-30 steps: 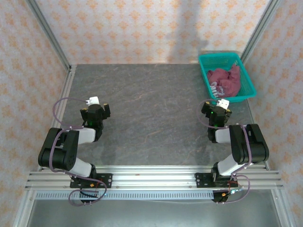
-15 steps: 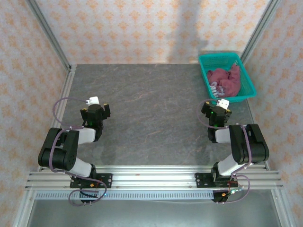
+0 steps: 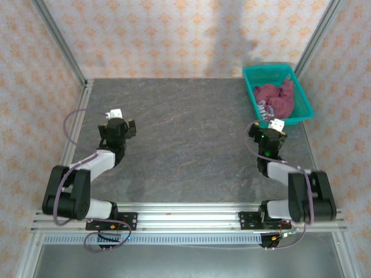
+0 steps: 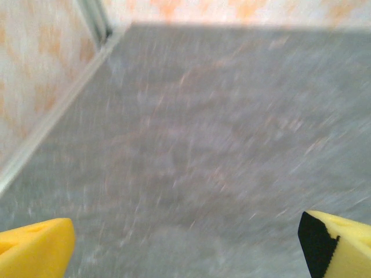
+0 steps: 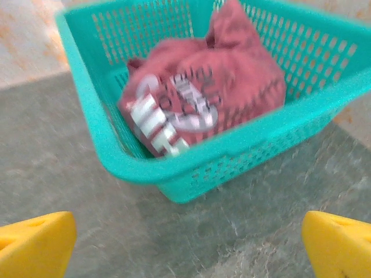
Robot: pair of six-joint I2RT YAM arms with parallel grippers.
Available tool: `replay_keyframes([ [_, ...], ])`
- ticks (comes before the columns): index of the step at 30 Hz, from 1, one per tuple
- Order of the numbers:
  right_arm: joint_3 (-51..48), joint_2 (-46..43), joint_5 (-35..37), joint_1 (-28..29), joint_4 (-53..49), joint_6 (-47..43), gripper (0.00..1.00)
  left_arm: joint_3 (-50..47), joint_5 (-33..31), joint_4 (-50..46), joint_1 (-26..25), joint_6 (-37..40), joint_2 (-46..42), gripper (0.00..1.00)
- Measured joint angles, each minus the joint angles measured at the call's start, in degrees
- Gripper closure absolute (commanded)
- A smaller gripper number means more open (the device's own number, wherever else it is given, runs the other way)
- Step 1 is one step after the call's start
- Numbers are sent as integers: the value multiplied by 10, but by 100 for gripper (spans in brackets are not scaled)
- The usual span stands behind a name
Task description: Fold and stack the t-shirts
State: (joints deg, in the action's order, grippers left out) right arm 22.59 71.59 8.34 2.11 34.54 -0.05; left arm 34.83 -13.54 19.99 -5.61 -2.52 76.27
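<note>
One maroon "SHINE" t-shirt (image 5: 203, 98) lies crumpled in the teal mesh basket (image 5: 261, 138) at the bench's (image 3: 185, 139) far right corner, nothing folded or stacked yet, as the left end effector (image 4: 185, 243) and right end effector (image 5: 185, 246) hover spread wide and empty.

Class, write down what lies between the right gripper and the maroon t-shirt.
In the right wrist view, a bare strip of table and then the near wall of the teal basket separate the right gripper from the t-shirt inside.
</note>
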Motion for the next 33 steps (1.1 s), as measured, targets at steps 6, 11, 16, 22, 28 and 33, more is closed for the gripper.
replay_keyframes([
  [6,147,-146,-49,0,-264,73,1,169,17,-210,-49,-64,-91,0],
  [11,368,-76,-108,0,-505,135,1,345,62,-387,-76,-140,-43,0],
  [16,619,127,-141,-16,-670,147,1,472,110,-482,-157,-167,45,0],
  [22,802,357,-141,-81,-763,170,0,518,166,-503,-211,-179,83,0],
  [28,906,516,-124,-116,-800,196,2,534,182,-516,-232,-191,67,0],
  [33,991,614,-120,-118,-817,217,4,525,162,-555,-233,-210,10,0],
])
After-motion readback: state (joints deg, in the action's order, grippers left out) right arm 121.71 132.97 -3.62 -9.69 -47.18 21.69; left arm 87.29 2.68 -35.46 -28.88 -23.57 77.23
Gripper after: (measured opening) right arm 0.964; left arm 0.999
